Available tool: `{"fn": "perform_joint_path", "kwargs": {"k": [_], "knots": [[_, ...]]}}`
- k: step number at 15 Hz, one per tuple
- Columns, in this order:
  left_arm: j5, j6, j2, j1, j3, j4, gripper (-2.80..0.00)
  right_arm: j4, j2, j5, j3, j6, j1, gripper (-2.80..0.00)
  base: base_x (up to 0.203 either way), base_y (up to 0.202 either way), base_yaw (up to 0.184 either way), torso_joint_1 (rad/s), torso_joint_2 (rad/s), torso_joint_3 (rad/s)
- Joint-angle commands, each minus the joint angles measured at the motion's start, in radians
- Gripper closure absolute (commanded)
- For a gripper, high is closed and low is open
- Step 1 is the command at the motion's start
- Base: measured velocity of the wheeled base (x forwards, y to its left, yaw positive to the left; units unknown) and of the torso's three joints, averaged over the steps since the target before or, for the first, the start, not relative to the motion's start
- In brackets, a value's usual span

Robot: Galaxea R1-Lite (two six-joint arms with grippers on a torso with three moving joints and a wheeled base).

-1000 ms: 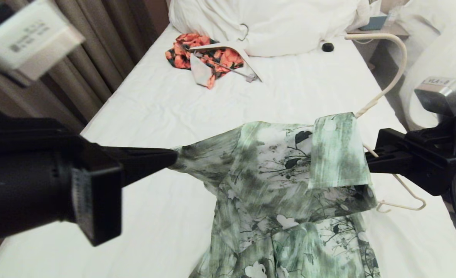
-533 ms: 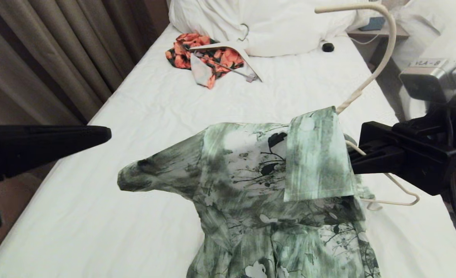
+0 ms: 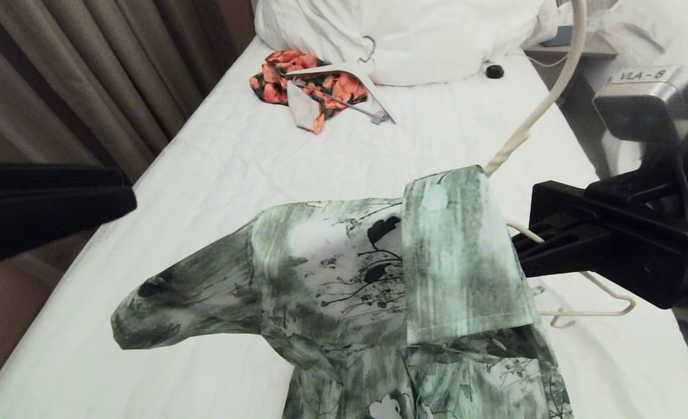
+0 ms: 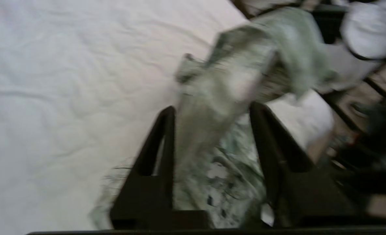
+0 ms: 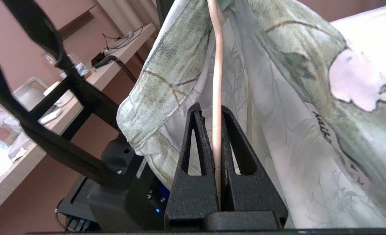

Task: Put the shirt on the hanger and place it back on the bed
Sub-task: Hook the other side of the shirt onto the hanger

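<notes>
1. Head view shows the bed (image 3: 449,139), its white sheet running away to the bunched duvet at the head end; it carries everything else and is where the hung shirt must end up.
2. Over the foot half of the bed the shirt (image 3: 344,279) is held up in the air, its collar folded over the hanger's neck and one sleeve jutting toward the curtain-side edge; its tail runs down out of view. One shoulder looks seated on the hanger, while the other side looks not yet threaded.
3. Right end effector (image 5: 216,130) is pressed together on the hanger (image 5: 216,98), pinching the thin cream wire just beside the collar, near the bed's other long edge.
4. Left end effector (image 4: 209,140) is spread, apart from the cloth, off the curtain-side edge.
5. Left to do, I judge: seat the free shoulder, then lay everything on the sheet.
6. Near the head end lie an orange floral garment (image 3: 321,87) on a thick white hanger and a small black object (image 3: 495,71), well apart from the work.
</notes>
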Motion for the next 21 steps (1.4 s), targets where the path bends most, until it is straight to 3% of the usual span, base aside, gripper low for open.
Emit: {"fn": "perform_joint_path", "kwargs": {"k": [1,3,5,8,10,13,17,21], "knots": [[-0.059,0.008,-0.030,-0.025,0.016,0.001,-2.80,-0.001,0.024,0.001,-0.010,0.000,0.013,0.00,0.000,0.000,0.000,0.000,0.00,0.000],[-0.120,0.057,-0.032,-0.034,0.020,-0.001,-2.80,0.000,0.042,-0.003,-0.028,0.001,0.018,0.00,0.000,0.000,0.000,0.000,0.00,0.000],[-0.148,0.060,0.015,-0.034,0.027,-0.005,-2.80,0.000,0.044,-0.006,-0.038,0.001,0.018,0.00,0.000,0.000,0.000,0.000,0.00,0.000],[-0.180,0.071,0.118,-0.028,0.063,-0.151,-2.80,0.001,0.029,-0.007,-0.042,0.009,0.018,0.00,0.000,0.000,0.000,0.000,0.00,0.000],[-0.191,0.107,0.187,0.022,0.072,-0.234,-2.80,0.001,0.012,-0.007,-0.047,0.060,0.020,0.00,0.000,0.000,0.000,0.000,0.00,0.000],[-0.271,0.159,0.233,0.083,0.046,-0.273,-2.80,0.004,0.002,-0.007,-0.048,0.125,0.024,0.00,0.000,0.000,0.000,0.000,0.00,0.000],[-0.273,0.166,0.310,0.083,0.042,-0.277,-2.80,0.010,0.002,-0.007,-0.040,0.133,0.035,0.00,0.000,0.000,0.000,0.000,0.00,0.000],[-0.269,0.242,0.334,0.085,0.033,-0.275,-2.80,0.009,0.000,-0.007,-0.037,0.154,0.036,0.00,0.000,0.000,0.000,0.000,0.00,0.000]]}}
